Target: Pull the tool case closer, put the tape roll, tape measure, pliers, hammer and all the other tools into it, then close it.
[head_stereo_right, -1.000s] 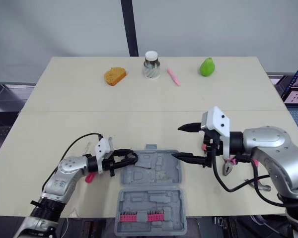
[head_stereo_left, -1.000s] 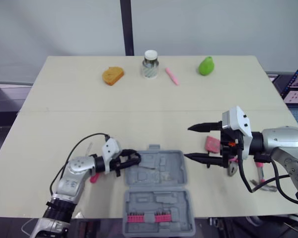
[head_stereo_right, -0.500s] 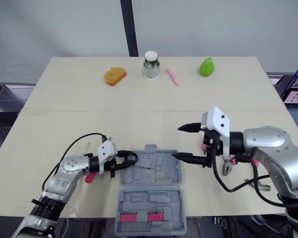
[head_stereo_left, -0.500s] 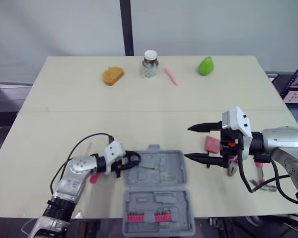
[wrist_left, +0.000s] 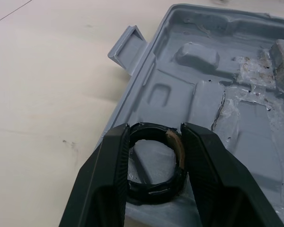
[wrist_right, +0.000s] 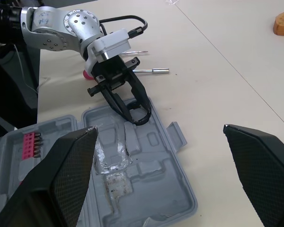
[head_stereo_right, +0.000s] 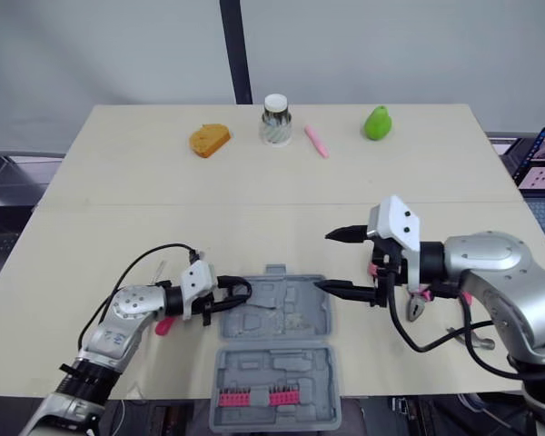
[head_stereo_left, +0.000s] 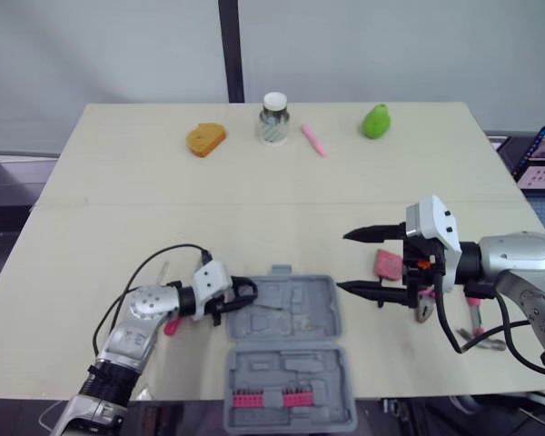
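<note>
**A:** Where is the tape roll (wrist_left: 151, 193) right now?

**B:** In the left pincer (head_stereo_left: 242, 292), which is clenched on it. There is 1 black finger on each side of the ring, and the roll lies roughly flat between them. It hangs right at the left rim of the tool case (head_stereo_left: 302, 311), over the far half with the moulded recesses.

**A:** Why carry it flat?

**B:** I'd guess squeezing across the ring is the only firm hold 2 thin fingers can get. It also means the roll would drop roughly flat into the case.

**A:** And the case itself?

**B:** It lies open in 2 halves on the tabletop (head_stereo_left: 118, 182), at the near edge between the arms. The near half carries a row of pink bits (head_stereo_left: 271, 398). The case looks close enough, so I judge the pulling step done and the loading begun.

**A:** What about the right pincer (head_stereo_left: 342, 262)?

**B:** Released, with its fingers spread wide and holding nothing. It hovers just right of the case, above a pink block (head_stereo_left: 389, 264) that may be the tape measure. Pink-handled tools (head_stereo_left: 475, 318) lie beyond it, partly hidden by the arm. Placed there, it is clear of the left arm's path and near its own likely next pick.

**A:** Any risk?

**B:** The roll sits close to the rim. Let go too soon, it could land on the wall and roll off onto the tabletop.
</note>
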Available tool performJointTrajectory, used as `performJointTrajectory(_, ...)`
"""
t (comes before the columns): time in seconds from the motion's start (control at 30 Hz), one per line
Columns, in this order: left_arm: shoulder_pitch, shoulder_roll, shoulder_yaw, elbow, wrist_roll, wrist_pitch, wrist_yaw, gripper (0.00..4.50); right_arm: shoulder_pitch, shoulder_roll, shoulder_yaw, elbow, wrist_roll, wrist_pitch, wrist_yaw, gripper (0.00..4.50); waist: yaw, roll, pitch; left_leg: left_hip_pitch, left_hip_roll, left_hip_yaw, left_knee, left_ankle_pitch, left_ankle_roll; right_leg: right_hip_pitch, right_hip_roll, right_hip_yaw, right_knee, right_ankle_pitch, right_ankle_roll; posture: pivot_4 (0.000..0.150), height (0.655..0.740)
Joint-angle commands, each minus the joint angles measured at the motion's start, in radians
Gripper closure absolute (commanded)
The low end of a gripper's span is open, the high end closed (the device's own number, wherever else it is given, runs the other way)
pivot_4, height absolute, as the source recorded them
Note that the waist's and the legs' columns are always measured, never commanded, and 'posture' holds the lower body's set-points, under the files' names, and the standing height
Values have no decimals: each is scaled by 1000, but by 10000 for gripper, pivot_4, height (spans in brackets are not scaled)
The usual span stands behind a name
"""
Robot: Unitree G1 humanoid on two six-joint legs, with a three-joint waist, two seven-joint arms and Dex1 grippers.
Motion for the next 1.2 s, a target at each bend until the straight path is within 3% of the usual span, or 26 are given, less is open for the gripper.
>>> performJointTrajectory(0.03, 22, 22, -6, 26, 36, 7, 16, 26385, -6, -9, -9, -28, 11, -4, -1, 0, 0, 0, 0, 0, 0, 0, 0, 0, 0, 0, 0, 0, 0, 0, 0, 1500, 7400)
performJointTrajectory(0.27, 19, 21, 1, 23, 21, 16, 21, 26385, -15, -7, -1, -11, 2, -12, 7, 0, 0, 0, 0, 0, 0, 0, 0, 0, 0, 0, 0, 0, 0, 0, 0, 1500, 7400)
performJointTrajectory(0.47, 54, 1, 82, -125, -183, 212, -20, 26385, -7, 10, -19, 16, 13, -17, 3, 0, -2, 0, 0, 0, 0, 0, 0, 0, 0, 0, 0, 0, 0, 0, 0, 1500, 7400)
performJointTrajectory(0.7, 136, 101, 291, -355, -347, 458, 42, 26385, 119, 50, -168, 133, 50, -24, -18, 0, 2, -2, 1, 0, 0, -2, 0, 0, 0, 1, 0, -1, -1, 0, 0, 1500, 7400)
performJointTrajectory(0.9, 241, 205, 601, -433, -442, 579, 122, 278, 275, 32, -315, 373, -23, -121, 7, 0, 1, -2, 1, 1, 0, -2, -1, -1, 0, 4, 0, -1, -3, 0, 0, 1500, 7400)
performJointTrajectory(1.0, 369, 231, 780, -430, -446, 588, 136, 278, 318, 23, -382, 576, -81, -215, 11, 0, -5, -2, 1, 2, 0, -1, -3, -1, 0, 4, 1, 0, -4, 0, 0, 1500, 7400)
performJointTrajectory(1.2, 567, 204, 949, -376, -425, 533, 132, 278, 290, -10, -430, 933, -175, -393, 13, 0, -10, -2, 1, 4, 0, 1, -5, -1, 1, 4, 1, 0, -6, 0, 0, 1500, 7400)
